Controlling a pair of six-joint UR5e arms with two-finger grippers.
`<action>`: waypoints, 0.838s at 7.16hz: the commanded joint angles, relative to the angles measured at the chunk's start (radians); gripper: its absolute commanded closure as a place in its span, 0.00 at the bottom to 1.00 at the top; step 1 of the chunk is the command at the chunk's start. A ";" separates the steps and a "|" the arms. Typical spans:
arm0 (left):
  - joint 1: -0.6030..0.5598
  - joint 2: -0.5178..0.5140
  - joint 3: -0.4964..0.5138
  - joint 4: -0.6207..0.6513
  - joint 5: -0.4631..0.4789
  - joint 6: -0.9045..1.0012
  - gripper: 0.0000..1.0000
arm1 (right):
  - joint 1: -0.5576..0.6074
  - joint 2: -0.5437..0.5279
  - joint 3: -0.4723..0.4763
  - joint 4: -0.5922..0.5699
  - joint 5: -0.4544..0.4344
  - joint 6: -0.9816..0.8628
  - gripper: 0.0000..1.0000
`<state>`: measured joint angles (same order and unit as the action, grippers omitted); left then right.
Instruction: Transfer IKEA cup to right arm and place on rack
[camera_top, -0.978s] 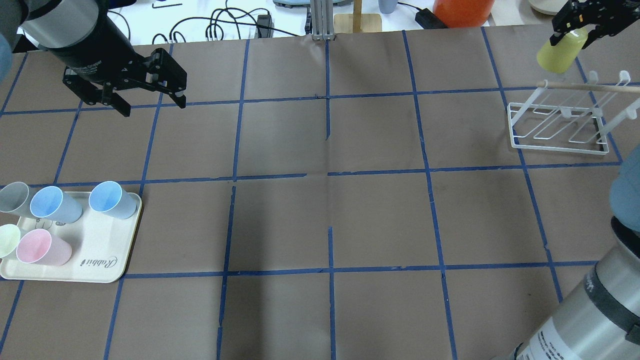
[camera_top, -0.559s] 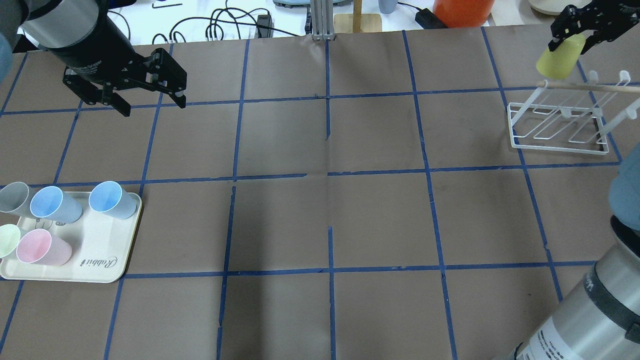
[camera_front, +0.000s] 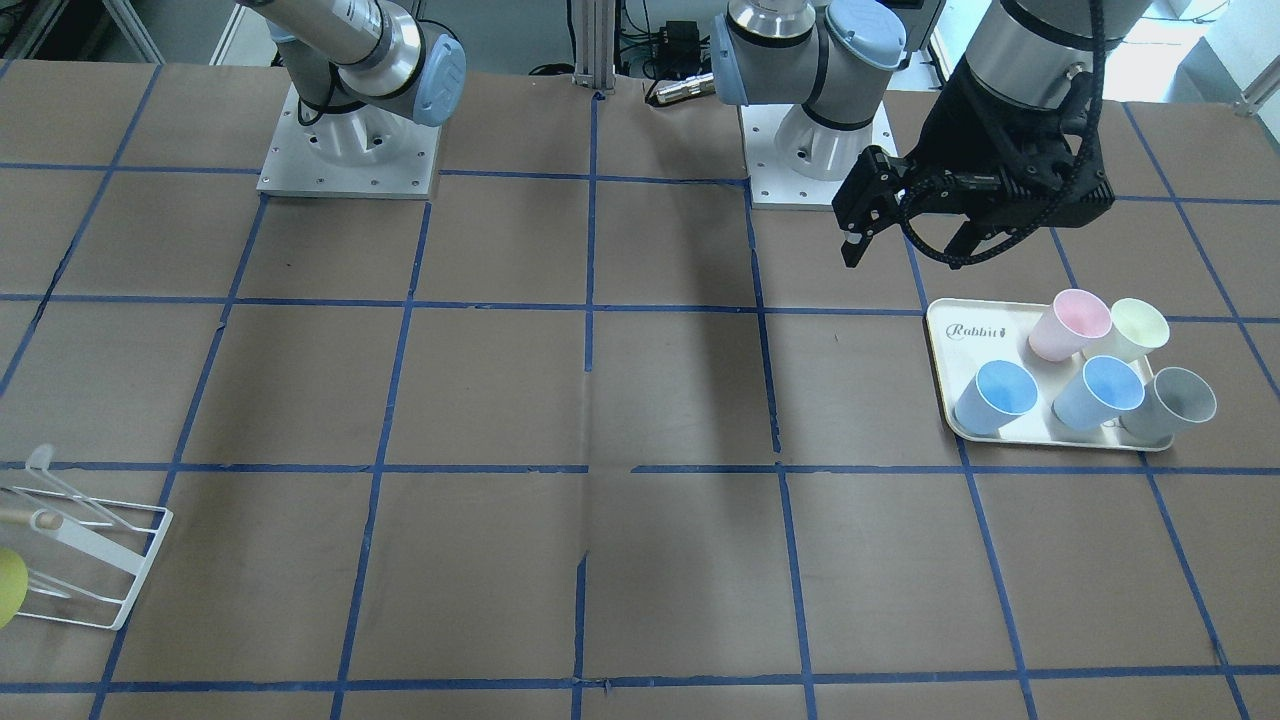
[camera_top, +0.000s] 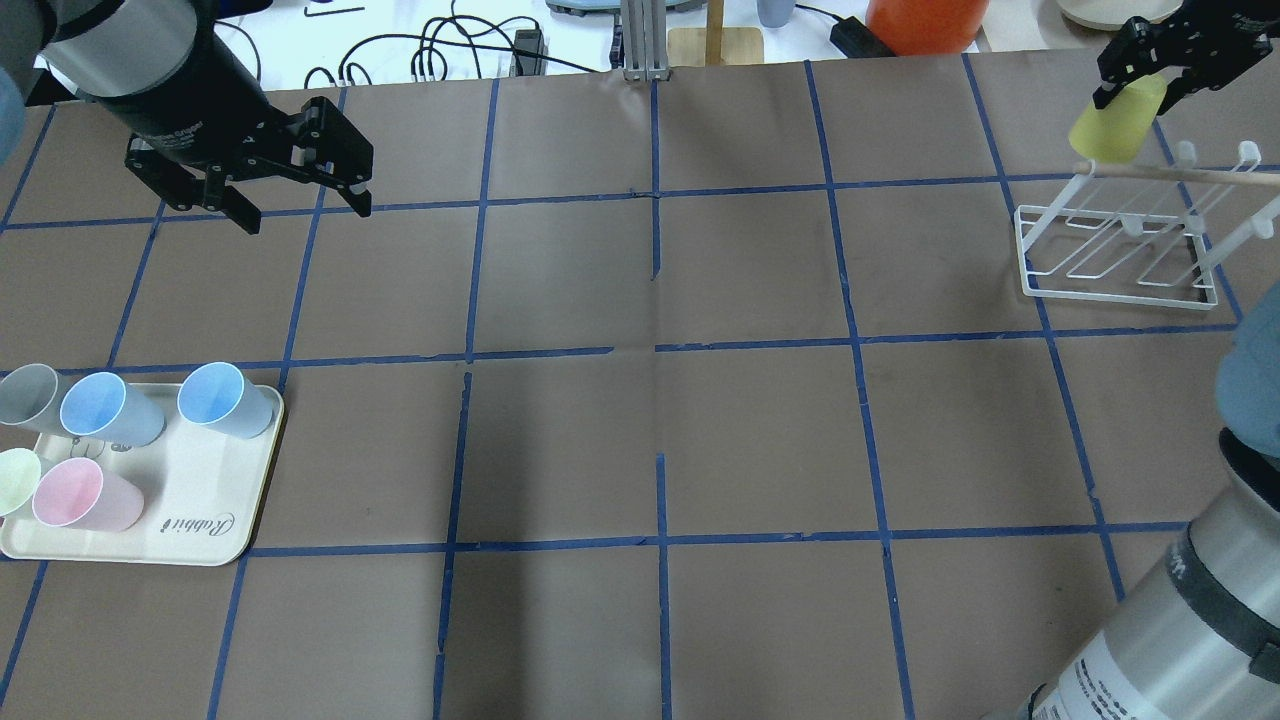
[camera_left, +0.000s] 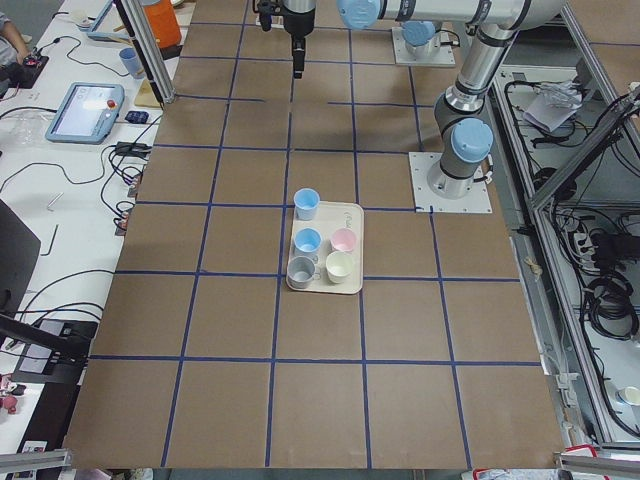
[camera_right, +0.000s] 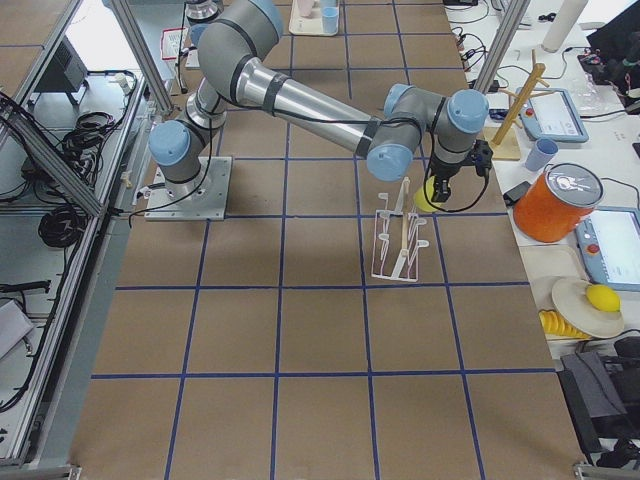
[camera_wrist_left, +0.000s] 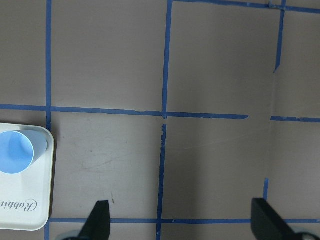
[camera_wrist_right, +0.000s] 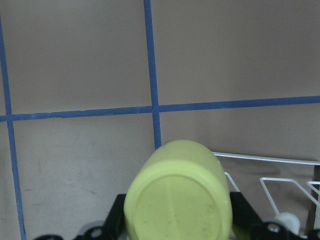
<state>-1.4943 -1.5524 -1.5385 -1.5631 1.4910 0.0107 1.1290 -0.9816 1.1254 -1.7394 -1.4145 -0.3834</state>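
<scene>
- Overhead: the right gripper (camera_top: 1136, 88) was clamped on the IKEA cup (camera_top: 1108, 128). The cup hung tilted in the air at the far left corner of the rack (camera_top: 1115, 245), just over the end of the wooden dowel (camera_top: 1180, 175). Whether cup and dowel touched could not be told. The left gripper (camera_top: 305, 212) hovered with its jaws spread and nothing between them, well apart from the tray (camera_top: 190, 500).
- Front-facing: only a yellow sliver of the IKEA cup showed at the view's left edge, just beside the rack. The left gripper hung above the table (camera_front: 640, 400), near the tray's robot-side edge. The tray held a pink cup (camera_front: 1070, 322), a pale green cup (camera_front: 1138, 325), two blue cups (camera_front: 995, 395) and a grey cup (camera_front: 1180, 400).
- Exterior left: the left arm (camera_left: 470, 90) reached over the far part of the table, beyond the tray.
- Exterior right: the right arm (camera_right: 310, 105) stretched to the rack, with the IKEA cup in its gripper beside the dowel's far end.
- Left wrist: the two fingertips (camera_wrist_left: 97, 222) stood wide apart over bare table.
- Right wrist: the IKEA cup's base faced the camera, with black fingers (camera_wrist_right: 115, 217) against both its sides and rack wires at lower right.
</scene>
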 joint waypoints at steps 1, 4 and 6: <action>0.000 -0.001 0.000 0.000 0.000 0.000 0.00 | 0.000 0.015 0.001 -0.005 0.000 0.000 0.99; 0.000 -0.003 -0.002 0.002 0.002 0.000 0.00 | 0.000 0.038 0.002 0.000 -0.001 0.001 0.79; 0.000 -0.006 -0.002 0.002 0.002 0.000 0.00 | 0.000 0.046 0.002 0.004 -0.003 0.003 0.72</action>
<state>-1.4941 -1.5574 -1.5393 -1.5617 1.4925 0.0107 1.1290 -0.9399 1.1275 -1.7376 -1.4162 -0.3811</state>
